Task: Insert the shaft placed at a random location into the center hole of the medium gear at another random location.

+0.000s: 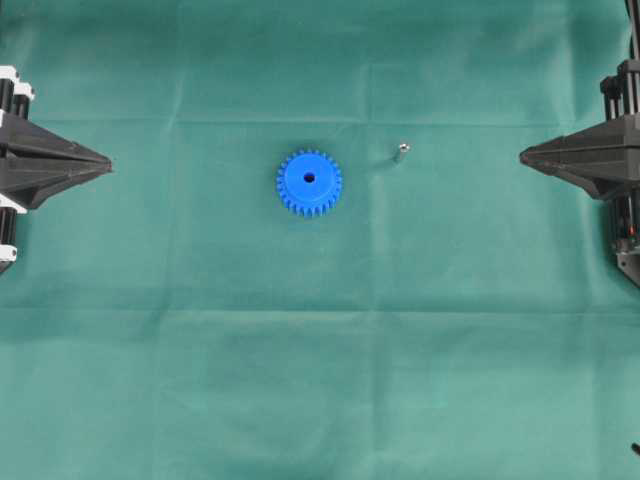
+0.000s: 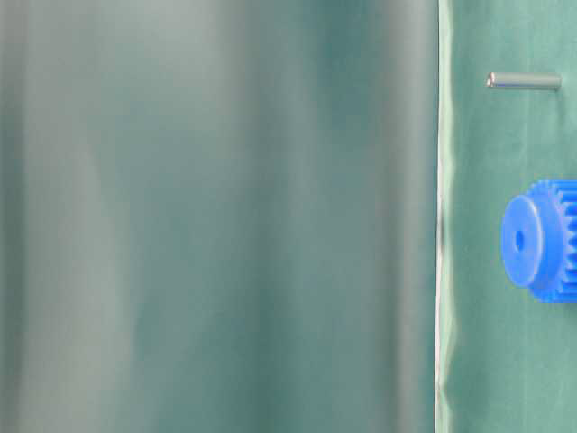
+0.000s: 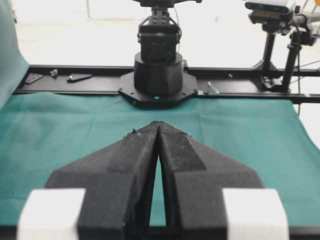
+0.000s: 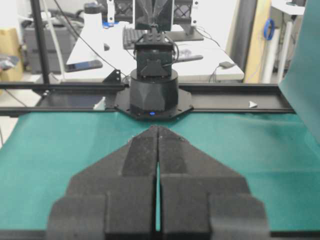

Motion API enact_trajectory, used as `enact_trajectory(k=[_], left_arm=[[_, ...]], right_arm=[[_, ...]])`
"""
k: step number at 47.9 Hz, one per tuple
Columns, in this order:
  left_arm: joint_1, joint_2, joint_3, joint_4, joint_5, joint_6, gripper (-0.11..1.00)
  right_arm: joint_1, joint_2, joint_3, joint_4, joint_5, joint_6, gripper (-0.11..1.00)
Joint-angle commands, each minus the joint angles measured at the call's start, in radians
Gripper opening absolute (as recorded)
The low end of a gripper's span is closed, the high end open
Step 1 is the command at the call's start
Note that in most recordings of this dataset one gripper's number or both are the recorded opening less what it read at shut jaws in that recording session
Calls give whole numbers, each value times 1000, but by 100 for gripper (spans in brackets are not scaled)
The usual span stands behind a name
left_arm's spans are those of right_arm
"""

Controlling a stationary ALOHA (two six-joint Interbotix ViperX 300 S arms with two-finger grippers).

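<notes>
- Where the left gripper (image 1: pixel 105 160) sits at the left edge of the overhead view, its black jaws meet at the tips, pressed together on nothing.
- Left wrist view confirms it: left gripper (image 3: pixel 158 124) tips touching, only a thin slit further back, white blocks at the base of each finger.
- Right gripper (image 1: pixel 524 156) at the right edge of the overhead view, tips pointing toward the middle, jaws drawn tight together, nothing between them.
- Right wrist view: right gripper (image 4: pixel 157 128) closed to a fine seam, green cloth (image 4: pixel 60 150) below it, the opposite arm's round black base (image 4: pixel 152 92) straight ahead.
- Both grippers well apart from the task's things, one on each side.
- Medium gear (image 1: pixel 309 183), bright blue, lies flat on the cloth-covered worktop (image 1: pixel 320 380) near the middle of the overhead view, slightly left of centre, hub side up.
- Center hole (image 1: pixel 309 178) shows dark and unfilled in the hub.
- Shaft (image 1: pixel 400 153), small and silvery, stands on the cloth to the right of the gear and a little farther up the overhead view, apart from it, nearer the right gripper than the left.
- Table-level view is turned sideways: shaft (image 2: pixel 524 81) reads as a grey pin, medium gear (image 2: pixel 541 239) with center hole (image 2: pixel 519 240) near it, not touching.
- Most of that view is filled by a blurred green drape (image 2: pixel 216 216).
</notes>
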Motion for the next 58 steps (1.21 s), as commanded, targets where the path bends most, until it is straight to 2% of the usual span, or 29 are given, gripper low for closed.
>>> enact_trajectory(k=[1,22,24,29,37,40,42,47,58], left_arm=[[-3,9,-34,14,32,-3,0],[-3,-3,-34,15,58,2,0],[-3,-3,-34,15,57,2,0],[-5,-2,-32,15,57,2,0],[-5,-2,-32,15,58,2,0],[-3,-2,-31,15,58,2,0],[-3,-2,-31,15,58,2,0],[-3,-2,-31,15,60,2,0],[-3,-3,-31,15,58,2,0]], right_arm=[[-15,9,-12,-3,3,-2,1],[-106,91,-5,-2,-34,-20,1],[-115,109,-2,-2,-46,-20,4],[-146,170,5,2,-89,-17,22],[-183,313,9,2,-161,-21,73],[-196,370,11,2,-189,-21,88],[-206,408,12,3,-206,-21,88],[-222,508,14,5,-252,-20,81],[-235,710,9,40,-357,-20,81]])
